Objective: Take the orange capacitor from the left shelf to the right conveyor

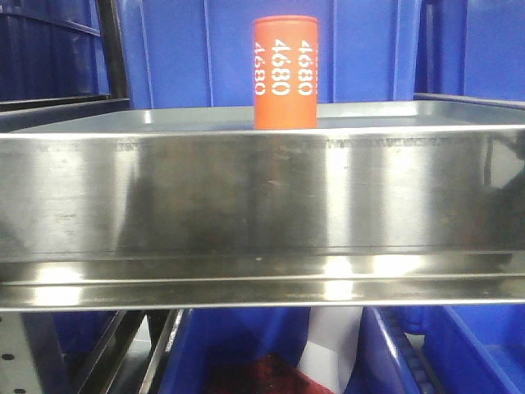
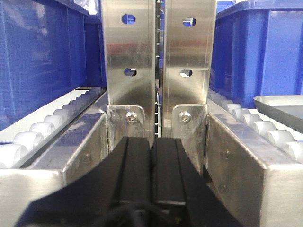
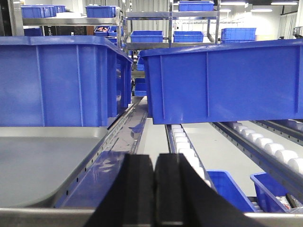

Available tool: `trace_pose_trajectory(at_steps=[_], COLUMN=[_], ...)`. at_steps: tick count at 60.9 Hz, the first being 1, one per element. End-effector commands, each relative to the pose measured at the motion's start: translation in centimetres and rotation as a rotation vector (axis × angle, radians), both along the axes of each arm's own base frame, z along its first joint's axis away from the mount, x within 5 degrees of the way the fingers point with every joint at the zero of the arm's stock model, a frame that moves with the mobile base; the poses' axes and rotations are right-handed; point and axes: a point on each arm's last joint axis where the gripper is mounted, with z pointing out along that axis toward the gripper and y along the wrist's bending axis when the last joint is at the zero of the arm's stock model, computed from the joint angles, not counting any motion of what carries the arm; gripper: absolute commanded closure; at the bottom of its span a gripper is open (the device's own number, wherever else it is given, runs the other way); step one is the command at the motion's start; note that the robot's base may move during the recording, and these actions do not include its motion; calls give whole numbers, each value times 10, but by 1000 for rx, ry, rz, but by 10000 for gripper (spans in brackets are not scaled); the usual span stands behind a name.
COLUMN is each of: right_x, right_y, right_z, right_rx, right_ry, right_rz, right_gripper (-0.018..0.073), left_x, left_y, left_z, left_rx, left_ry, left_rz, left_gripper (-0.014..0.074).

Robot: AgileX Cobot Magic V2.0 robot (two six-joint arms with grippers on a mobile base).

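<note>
The front view is bright yet slightly soft; white glare bands streak the brushed lip of the left shelf (image 1: pixel 262 197); the orange capacitor (image 1: pixel 285 74) is evenly lit, its print legible; in the wrist views the black left gripper (image 2: pixel 151 144) and right gripper (image 3: pixel 155 161) sit dark and blurred close up; ceiling lights (image 3: pixel 258 9) wash out the far background.

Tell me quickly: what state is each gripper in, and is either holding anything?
Left gripper: closed, fingers pressed together, holding nothing.
Right gripper: closed, fingers together, holding nothing.
</note>
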Motion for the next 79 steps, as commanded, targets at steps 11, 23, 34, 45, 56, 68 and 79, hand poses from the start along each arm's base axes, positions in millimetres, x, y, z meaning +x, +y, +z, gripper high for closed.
trace_pose_trajectory(at_steps=[11,23,34,45,56,68,79], right_x=[-4,-6,-15,-23,-9,46,103], right_y=[0,1,2,8,17,45,67], right_z=[9,15,36,78,138,169,170], right_rx=[-2,-3,10,39,-46,-44,37], right_ry=[-112,-188,-424,-424,-320,-177,6], right_rz=[3,8,30,114,209,483,617], right_gripper=[510,510,510,510,510,509,325], left_x=[0,0,0,0,0,0,0], left_y=[0,0,0,0,0,0,0], left_z=[10,10,10,10,10,10,10], left_rx=[-12,-12,-12,-12,-7,-12,-12], left_ry=[-87,-87,-87,-87,-88,-87,-87], left_rz=[2,2,2,2,3,2,2], left_gripper=[701,701,701,701,701,701,701])
